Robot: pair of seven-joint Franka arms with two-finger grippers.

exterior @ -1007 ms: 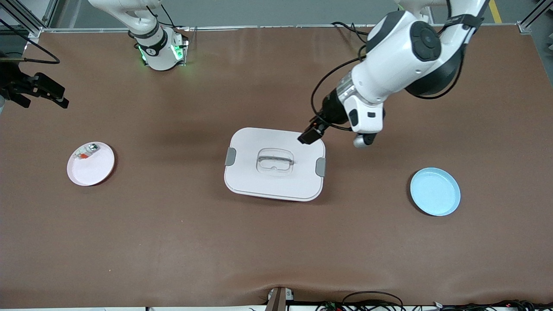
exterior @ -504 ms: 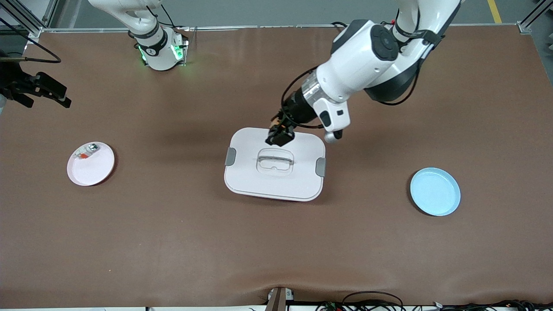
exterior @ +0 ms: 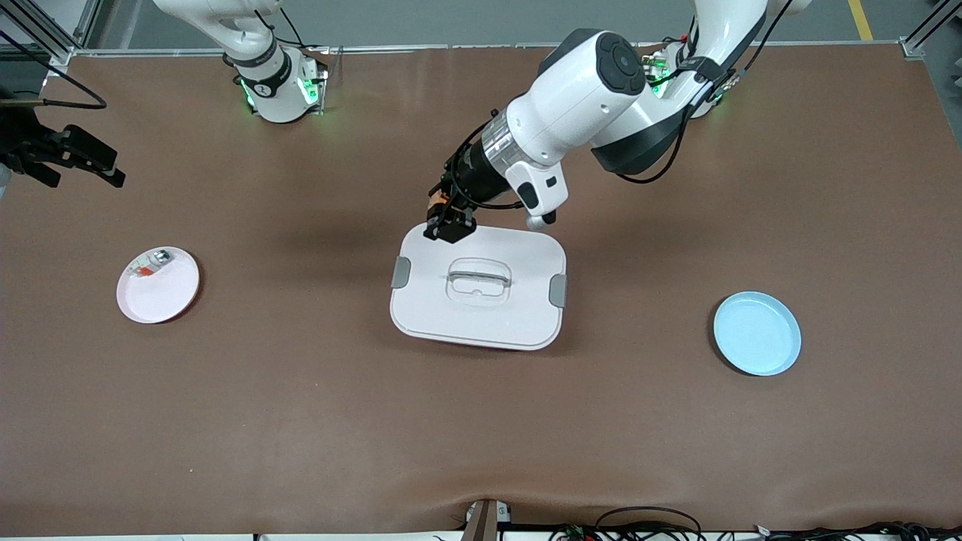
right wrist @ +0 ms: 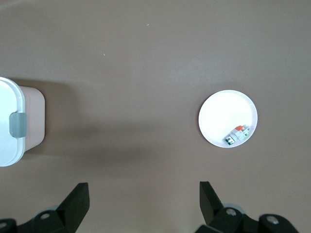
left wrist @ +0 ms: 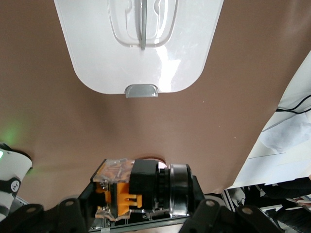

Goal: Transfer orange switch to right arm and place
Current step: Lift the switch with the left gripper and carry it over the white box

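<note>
My left gripper (exterior: 449, 225) is shut on the orange switch (left wrist: 141, 187), a stubby black part with an orange piece and a metal ring. It hangs over the corner of the white lidded box (exterior: 518, 315) that lies toward the right arm's base. In the front view the black fingers hide most of the switch. My right gripper (exterior: 75, 158) is up at the right arm's end of the table, fingers (right wrist: 74, 200) wide open and empty, over bare table near the pink plate (right wrist: 221, 114).
The pink plate (exterior: 169, 293) holds a small silvery-clear part with a red-orange strip (exterior: 149, 264). A light blue plate (exterior: 757, 333) sits toward the left arm's end. The box has grey latches (exterior: 401, 271) and a recessed handle (exterior: 479, 279).
My left arm has swung the switch across the box's lid, from the left arm's end to the corner toward the right arm. The right gripper has barely moved.
</note>
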